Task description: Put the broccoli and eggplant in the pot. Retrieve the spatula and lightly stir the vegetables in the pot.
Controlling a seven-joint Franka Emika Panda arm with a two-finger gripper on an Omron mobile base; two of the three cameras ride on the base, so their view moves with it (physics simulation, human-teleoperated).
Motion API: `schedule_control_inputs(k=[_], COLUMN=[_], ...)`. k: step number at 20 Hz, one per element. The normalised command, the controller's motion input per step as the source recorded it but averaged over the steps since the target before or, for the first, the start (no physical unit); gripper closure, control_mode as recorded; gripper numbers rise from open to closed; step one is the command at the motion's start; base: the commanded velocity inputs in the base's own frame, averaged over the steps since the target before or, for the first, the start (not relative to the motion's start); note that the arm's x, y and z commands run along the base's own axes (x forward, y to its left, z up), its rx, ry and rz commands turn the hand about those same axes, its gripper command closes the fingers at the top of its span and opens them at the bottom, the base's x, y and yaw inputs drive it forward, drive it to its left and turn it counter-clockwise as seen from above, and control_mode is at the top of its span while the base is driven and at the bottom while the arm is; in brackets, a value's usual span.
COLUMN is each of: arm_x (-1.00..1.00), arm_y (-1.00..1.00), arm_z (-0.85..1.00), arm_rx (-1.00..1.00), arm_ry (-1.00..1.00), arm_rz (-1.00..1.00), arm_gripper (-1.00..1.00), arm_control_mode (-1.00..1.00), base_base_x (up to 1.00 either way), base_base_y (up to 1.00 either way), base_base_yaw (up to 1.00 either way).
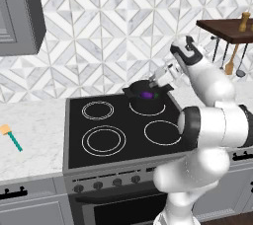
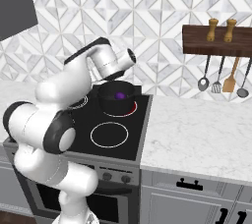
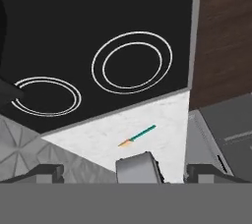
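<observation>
Purple eggplant in black pot on stove's back burner; teal-handled spatula lies on bench at nine o'clock; claw, released and empty, should descend squarely over handle.

Bare counter around spatula

The pot sits on the stove's back right burner with the eggplant inside; the spatula lies on the worktop left of the stove.
</observation>
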Motion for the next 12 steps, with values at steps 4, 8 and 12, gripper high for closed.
schedule_control_inputs(k=[4, 8, 12], arm_x=[-0.93, -0.71, -0.54], arm_y=[0.45, 0.88, 0.99], arm_z=[0.45, 0.22, 0.16], arm_rx=[-0.01, -0.03, -0.23], arm_ry=[-0.02, 0.0, 0.1], arm_rz=[-0.14, -0.27, -0.25], arm_gripper=[-1.0, -1.0, -1.0], arm_control_mode=[-1.0, -1.0, -1.0], base_base_x=[0.0, 0.0, 0.0], base_base_y=[0.0, 0.0, 0.0], base_base_yaw=[0.0, 0.0, 0.0])
